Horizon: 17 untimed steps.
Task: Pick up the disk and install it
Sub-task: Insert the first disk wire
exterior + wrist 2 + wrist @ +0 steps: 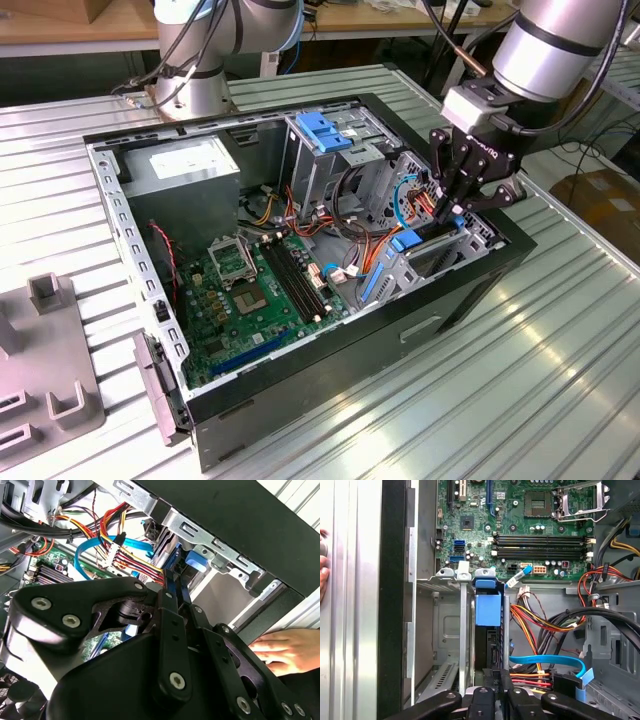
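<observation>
- Ribbed metal worktop (560,380) is seen under everything in the exterior view, with wooden benches behind it and grey holders on a plate (40,370) at the exterior view's left.
- An open black computer case (330,340) is laid on its side on the worktop, with the green motherboard (255,300) exposed at its bottom.
- A grey power-supply box (190,165) is mounted in the far corner of the case, and a silver cage with a blue tab (325,135) is set beside it.
- The silver robot arm (555,45) is brought down from the exterior view's upper right over the drive bay at the case's near end.
- The black tool (458,205) is lowered into that bay; its fingers (172,600) are seen pressed close together on the top edge of the disk.
- The disk (487,640) is stood on edge in the bay's slot between metal rails, with its light-blue bracket (487,605) showing in both wrist views.
- Red, yellow and orange wires (530,625) and a blue flat cable (545,661) are bundled just beside the slot.
- A person's hand (282,650) is rested on the worktop outside the case wall.
</observation>
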Each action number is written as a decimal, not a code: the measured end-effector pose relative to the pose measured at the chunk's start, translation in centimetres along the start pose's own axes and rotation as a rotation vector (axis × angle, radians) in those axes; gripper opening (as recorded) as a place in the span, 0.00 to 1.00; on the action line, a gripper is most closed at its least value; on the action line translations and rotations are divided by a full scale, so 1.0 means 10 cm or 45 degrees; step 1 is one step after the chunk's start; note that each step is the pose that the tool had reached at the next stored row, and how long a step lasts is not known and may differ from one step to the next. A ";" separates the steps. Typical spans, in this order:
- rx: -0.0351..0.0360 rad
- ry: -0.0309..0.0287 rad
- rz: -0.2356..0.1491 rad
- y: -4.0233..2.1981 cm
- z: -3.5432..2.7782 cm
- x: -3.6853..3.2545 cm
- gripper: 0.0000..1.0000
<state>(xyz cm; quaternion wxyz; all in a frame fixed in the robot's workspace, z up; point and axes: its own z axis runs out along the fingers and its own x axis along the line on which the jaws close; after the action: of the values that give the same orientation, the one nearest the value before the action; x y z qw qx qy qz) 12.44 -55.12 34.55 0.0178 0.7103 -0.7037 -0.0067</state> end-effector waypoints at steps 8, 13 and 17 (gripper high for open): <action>0.0000 -0.0018 0.000 -0.001 0.021 0.004 0.16; 0.0001 -0.0019 0.000 0.000 -0.023 0.005 0.24; 0.0001 -0.0021 0.000 0.001 -0.092 0.006 0.16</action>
<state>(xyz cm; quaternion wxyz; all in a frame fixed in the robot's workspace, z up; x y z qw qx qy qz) 12.46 -55.16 35.48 0.0172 0.7103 -0.7037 -0.0073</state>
